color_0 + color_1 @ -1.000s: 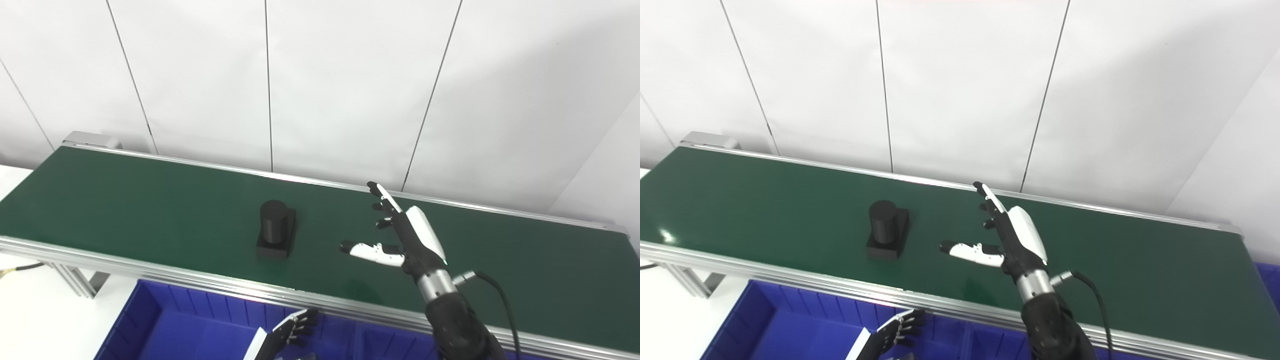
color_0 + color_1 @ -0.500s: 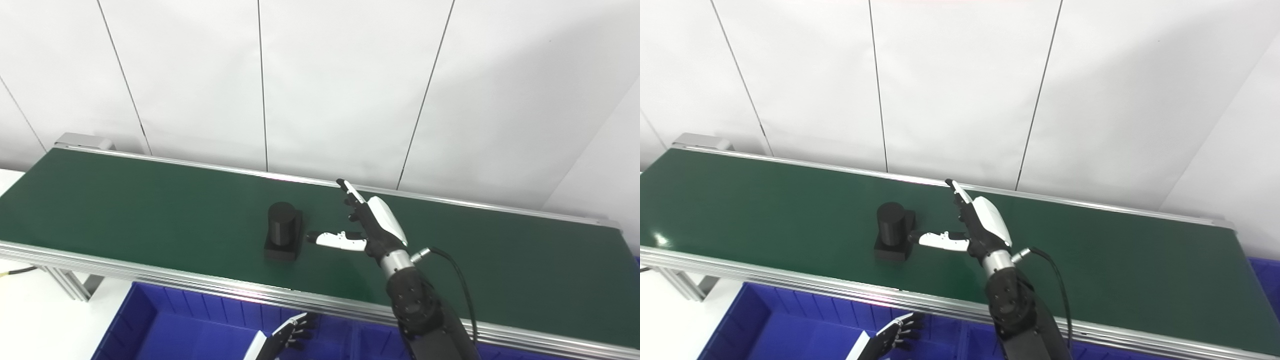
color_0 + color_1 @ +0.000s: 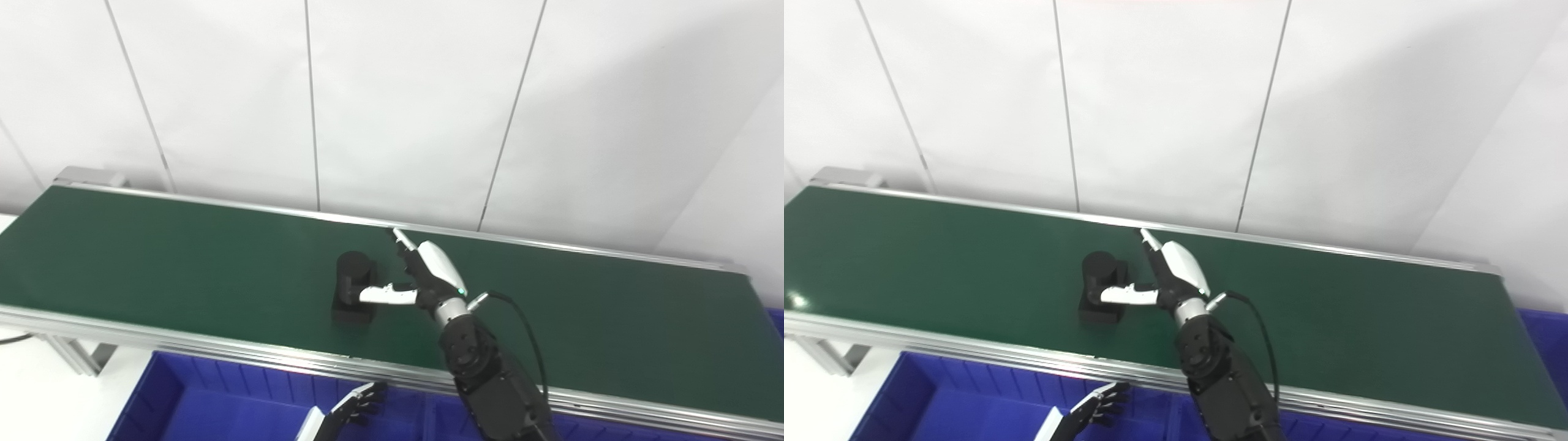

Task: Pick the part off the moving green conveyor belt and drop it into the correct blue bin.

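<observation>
Nearest, at the 6 o'clock edge of the view, the left hand [image 3: 349, 409] hovers over the blue bin [image 3: 184, 398], fingers loosely apart and holding nothing; only part of it shows. The bin sits below the near side of the belt, and its ribbed inner wall is visible. A second patch of blue bin [image 3: 1543, 337] shows at 3 o'clock, past the belt's right end.

Above the bin runs the aluminium rail [image 3: 184, 343] of the conveyor, and beyond it the green conveyor belt [image 3: 153, 257] stretches from 9 o'clock to 3 o'clock.

The right arm rises from 6 o'clock, a black cable [image 3: 527, 331] looping beside its wrist. The right hand [image 3: 422, 275] is over the belt, spread: its thumb [image 3: 383, 295] reaches toward 9 o'clock across the front of the part, while the fingers [image 3: 405, 242] point toward 11 o'clock past its far side. Whether any of them actually touches the part cannot be told.

The part [image 3: 354, 288], a black cylinder upright on a black square base, stands on the belt near the middle, at the hand's 9 o'clock.

Farthest back is a white panelled wall [image 3: 398, 110]
</observation>
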`<state>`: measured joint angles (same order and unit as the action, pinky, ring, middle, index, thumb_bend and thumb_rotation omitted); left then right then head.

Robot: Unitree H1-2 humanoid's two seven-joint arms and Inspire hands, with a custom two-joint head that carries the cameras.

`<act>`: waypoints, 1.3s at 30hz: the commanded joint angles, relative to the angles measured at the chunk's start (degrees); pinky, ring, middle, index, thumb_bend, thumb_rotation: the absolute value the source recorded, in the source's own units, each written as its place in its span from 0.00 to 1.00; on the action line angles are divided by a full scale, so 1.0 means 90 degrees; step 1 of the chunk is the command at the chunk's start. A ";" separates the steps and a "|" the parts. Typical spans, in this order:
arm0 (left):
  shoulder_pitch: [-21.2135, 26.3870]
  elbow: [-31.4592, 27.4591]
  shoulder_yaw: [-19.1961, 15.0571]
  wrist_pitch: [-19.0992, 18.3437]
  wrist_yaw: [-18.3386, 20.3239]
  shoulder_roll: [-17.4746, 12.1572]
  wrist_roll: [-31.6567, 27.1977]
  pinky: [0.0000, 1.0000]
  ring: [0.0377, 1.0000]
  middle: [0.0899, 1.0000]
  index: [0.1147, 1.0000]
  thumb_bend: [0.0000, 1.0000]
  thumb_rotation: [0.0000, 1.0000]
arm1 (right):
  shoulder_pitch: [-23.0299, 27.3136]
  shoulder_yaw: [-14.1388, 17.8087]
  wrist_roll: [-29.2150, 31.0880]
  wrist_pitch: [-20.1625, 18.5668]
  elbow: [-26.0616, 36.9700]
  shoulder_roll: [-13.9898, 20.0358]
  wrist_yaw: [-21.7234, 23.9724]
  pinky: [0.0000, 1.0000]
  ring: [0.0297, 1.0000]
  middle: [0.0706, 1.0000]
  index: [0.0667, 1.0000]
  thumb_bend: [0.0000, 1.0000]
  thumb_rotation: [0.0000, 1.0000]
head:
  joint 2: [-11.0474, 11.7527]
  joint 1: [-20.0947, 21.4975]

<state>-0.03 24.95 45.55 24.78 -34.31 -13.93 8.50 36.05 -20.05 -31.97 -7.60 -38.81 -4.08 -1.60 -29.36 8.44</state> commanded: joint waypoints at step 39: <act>0.0147 -0.0211 -0.0022 0.0239 0.0020 -0.0020 -0.0259 0.68 0.75 0.81 0.86 0.79 0.89 | 0.0492 0.0320 0.1031 0.1980 -0.1969 -0.0546 -0.1618 0.49 0.51 0.56 0.46 0.51 0.06 | -0.0124 -0.0003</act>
<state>1.08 24.81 45.85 24.87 -34.46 -14.69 6.20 39.35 -17.06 -23.12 8.62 -57.82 -7.78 -16.47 -30.50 8.44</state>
